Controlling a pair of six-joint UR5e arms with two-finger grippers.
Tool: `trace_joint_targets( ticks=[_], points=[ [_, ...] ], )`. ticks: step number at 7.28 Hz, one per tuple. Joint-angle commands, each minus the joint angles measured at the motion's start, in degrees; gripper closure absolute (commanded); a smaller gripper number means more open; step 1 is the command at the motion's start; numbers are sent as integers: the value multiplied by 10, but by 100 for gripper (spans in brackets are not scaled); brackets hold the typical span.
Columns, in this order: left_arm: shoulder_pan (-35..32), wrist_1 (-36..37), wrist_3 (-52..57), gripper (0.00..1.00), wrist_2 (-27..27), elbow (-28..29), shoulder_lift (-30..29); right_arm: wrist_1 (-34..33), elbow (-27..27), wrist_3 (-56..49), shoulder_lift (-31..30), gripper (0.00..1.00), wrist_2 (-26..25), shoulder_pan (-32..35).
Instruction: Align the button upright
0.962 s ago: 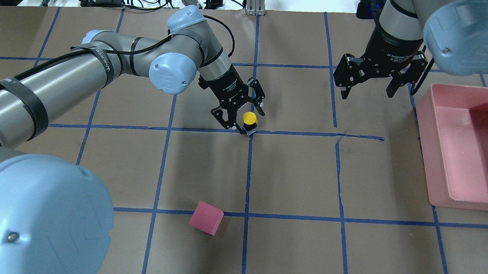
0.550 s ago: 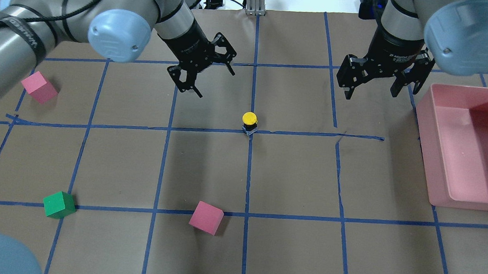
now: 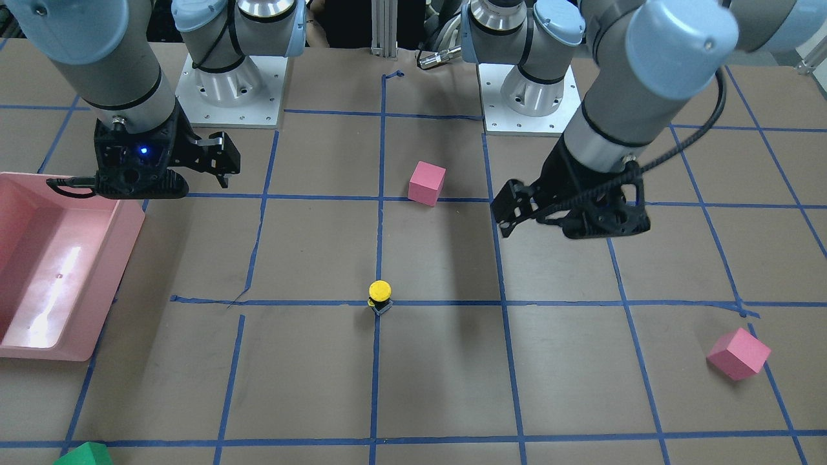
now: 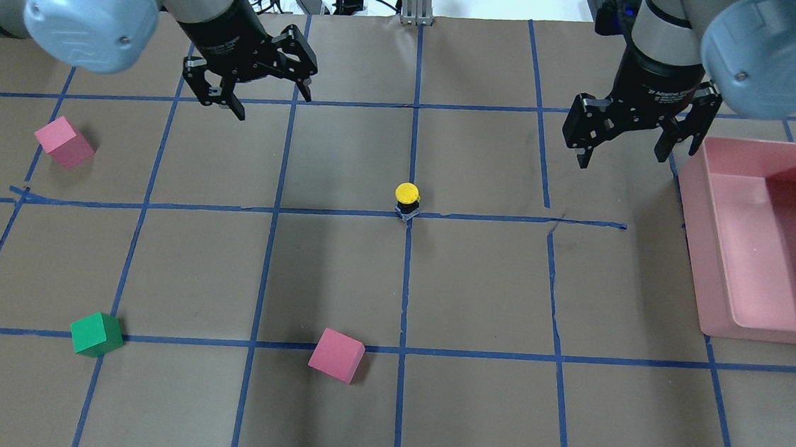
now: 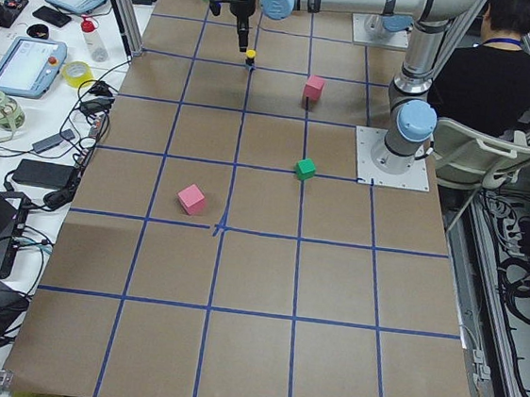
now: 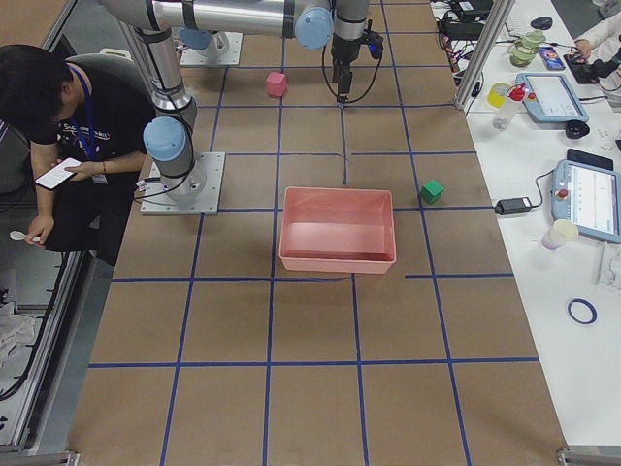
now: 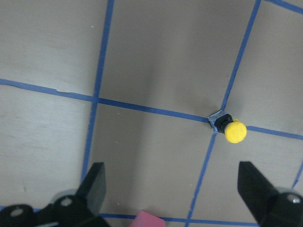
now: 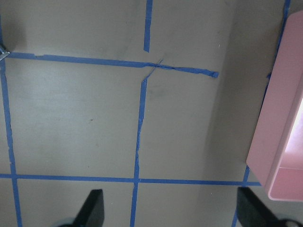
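The button [image 4: 407,196] stands upright on a blue tape crossing at the table's middle, yellow cap on top. It also shows in the front view [image 3: 380,294] and the left wrist view [image 7: 232,130]. My left gripper [image 4: 272,103] is open and empty, raised well to the far left of the button; its fingers [image 7: 97,177] frame the left wrist view. My right gripper [image 4: 622,159] is open and empty, raised to the far right of the button, beside the pink bin.
A pink bin [image 4: 714,263] sits at the right edge. Pink cubes lie at the left [image 4: 65,142] and near the front middle [image 4: 336,355]. A green cube [image 4: 96,334] lies at the front left. Blue tape lines grid the brown table.
My left gripper, which stood around the button a second ago, has pulled back up and to the far left. The button stays upright in place. The right gripper shifted slightly.
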Motion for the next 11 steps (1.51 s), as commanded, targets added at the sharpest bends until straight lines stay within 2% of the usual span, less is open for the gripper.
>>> trace_joint_targets(
  ticks=[1, 2, 3, 5, 7, 9, 11],
  points=[
    [8, -43, 65, 0, 67, 2, 21, 7, -3, -1, -1, 0, -1, 0],
    [8, -26, 86, 0, 68, 3, 14, 6, -3, -1, 0, 0, -7, -1],
    [8, 39, 143, 0, 66, -4, 13, 6, -3, -1, 0, 0, -6, -6],
    [6, 41, 136, 0, 65, -9, 22, 0, -1, -1, 0, 0, -2, -5],
    [4, 45, 97, 0, -10, -16, 34, -3, -1, -2, 0, 0, -4, -4],
    [3, 9, 83, 0, -7, -27, 53, -13, 9, 0, 8, 0, 0, -6],
    [-2, 8, 67, 0, -5, -53, 71, -50, 6, -29, 7, 0, -6, -10]
  ],
)
